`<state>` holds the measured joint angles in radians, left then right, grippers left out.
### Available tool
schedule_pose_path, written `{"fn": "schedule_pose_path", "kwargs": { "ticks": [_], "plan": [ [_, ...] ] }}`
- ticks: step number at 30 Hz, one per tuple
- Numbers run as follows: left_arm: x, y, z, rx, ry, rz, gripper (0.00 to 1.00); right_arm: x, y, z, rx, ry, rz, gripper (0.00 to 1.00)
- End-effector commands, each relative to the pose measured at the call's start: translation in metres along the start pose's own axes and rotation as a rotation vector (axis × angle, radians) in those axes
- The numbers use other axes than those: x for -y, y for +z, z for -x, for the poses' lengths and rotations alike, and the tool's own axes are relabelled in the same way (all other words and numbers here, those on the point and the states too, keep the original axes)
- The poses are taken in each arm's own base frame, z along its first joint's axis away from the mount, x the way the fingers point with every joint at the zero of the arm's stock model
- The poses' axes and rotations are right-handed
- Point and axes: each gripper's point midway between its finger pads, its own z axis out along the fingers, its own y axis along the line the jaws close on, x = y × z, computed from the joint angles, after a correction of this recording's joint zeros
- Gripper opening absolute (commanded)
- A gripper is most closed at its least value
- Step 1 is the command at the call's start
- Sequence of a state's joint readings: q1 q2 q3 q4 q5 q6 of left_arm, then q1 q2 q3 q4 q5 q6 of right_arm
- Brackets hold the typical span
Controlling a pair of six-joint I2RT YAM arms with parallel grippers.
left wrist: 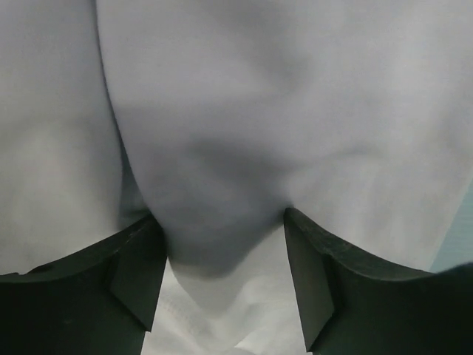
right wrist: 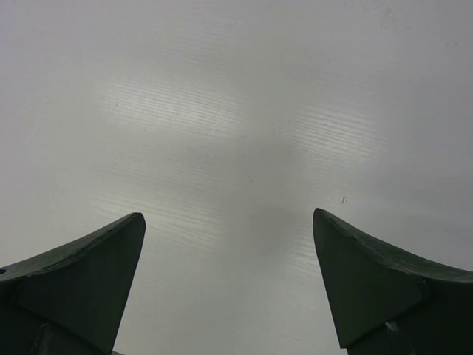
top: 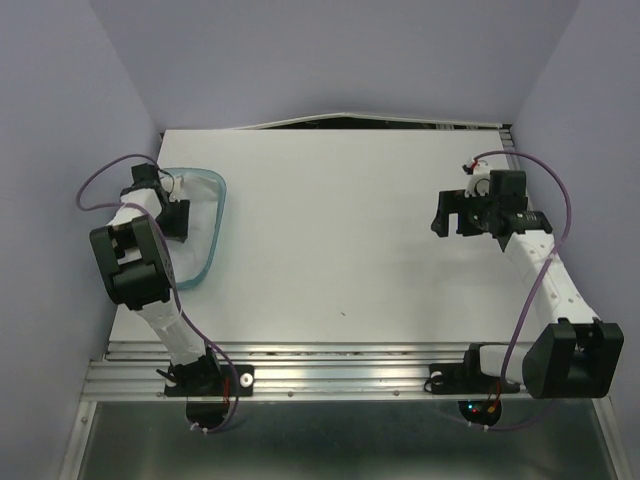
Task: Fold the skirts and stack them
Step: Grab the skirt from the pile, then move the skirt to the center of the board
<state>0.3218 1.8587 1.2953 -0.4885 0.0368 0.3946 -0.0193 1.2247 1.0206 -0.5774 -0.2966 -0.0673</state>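
The pale white skirts point(left wrist: 244, 111) fill the left wrist view as soft, creased cloth. In the top view they lie inside the translucent teal tray point(top: 216, 215) at the table's left and look almost table-coloured point(top: 200, 210). My left gripper point(top: 176, 216) is lowered into the tray. Its jaws stand apart point(left wrist: 219, 216), with a bulge of cloth rising between the fingers point(left wrist: 137, 266). My right gripper point(top: 448, 212) hovers open and empty at the right side, with only bare table between its jaws point(right wrist: 228, 214).
The white table point(top: 340, 230) has walls on the left, right and back. A dark gap runs along its back edge point(top: 400, 122). A sliver of the tray's teal rim point(left wrist: 462, 237) shows at the right of the left wrist view. The metal rail point(top: 330, 365) carries both arm bases.
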Motion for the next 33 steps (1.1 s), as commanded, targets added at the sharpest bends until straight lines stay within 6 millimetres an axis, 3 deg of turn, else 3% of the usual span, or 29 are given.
{"fn": "schedule_pose_path", "kwargs": {
  "ticks": [1,6,7,10,14,19,21,22,23,24,26,27,29,33],
  "plan": [
    [0.002,-0.002,0.001,0.032,-0.019,0.001,0.55,-0.001,-0.008,0.027,0.062,-0.019,0.006,1.0],
    [-0.006,-0.035,0.017,0.119,-0.028,0.047,0.11,-0.004,-0.01,0.03,0.07,-0.018,0.019,1.0],
    [-0.012,-0.051,0.025,0.155,-0.033,0.075,0.0,-0.007,-0.011,0.031,0.075,-0.018,0.031,1.0],
    [-0.025,-0.085,0.038,0.218,-0.046,0.141,0.0,-0.01,-0.014,0.034,0.087,-0.021,0.043,1.0],
    [-0.042,-0.145,0.071,0.351,-0.064,0.214,0.0,-0.012,-0.016,0.036,0.094,-0.023,0.051,1.0],
    [-0.029,-0.214,0.106,0.518,-0.02,0.137,0.0,-0.014,-0.019,0.039,0.104,-0.021,0.057,1.0],
    [-0.005,-0.263,0.135,0.65,0.055,0.043,0.0,-0.014,-0.018,0.041,0.106,-0.02,0.06,1.0],
    [0.003,-0.26,0.133,0.633,0.068,0.024,0.0,-0.015,-0.018,0.04,0.103,-0.016,0.063,1.0],
    [0.014,-0.288,0.148,0.705,0.104,0.003,0.0,-0.015,-0.018,0.041,0.103,-0.016,0.066,1.0],
    [0.038,-0.3,0.155,0.731,0.154,-0.035,0.0,-0.016,-0.018,0.042,0.106,-0.016,0.071,1.0],
    [0.066,-0.332,0.168,0.81,0.23,-0.062,0.0,-0.016,-0.017,0.042,0.099,-0.014,0.074,1.0],
    [0.096,-0.344,0.172,0.842,0.286,-0.11,0.0,-0.016,-0.018,0.045,0.102,-0.015,0.075,1.0],
    [0.126,-0.367,0.179,0.902,0.334,-0.172,0.0,-0.017,-0.018,0.046,0.097,-0.015,0.077,1.0],
    [0.201,-0.368,0.179,0.906,0.449,-0.33,0.0,-0.014,-0.015,0.051,0.09,-0.004,0.067,1.0]
  ]
}}
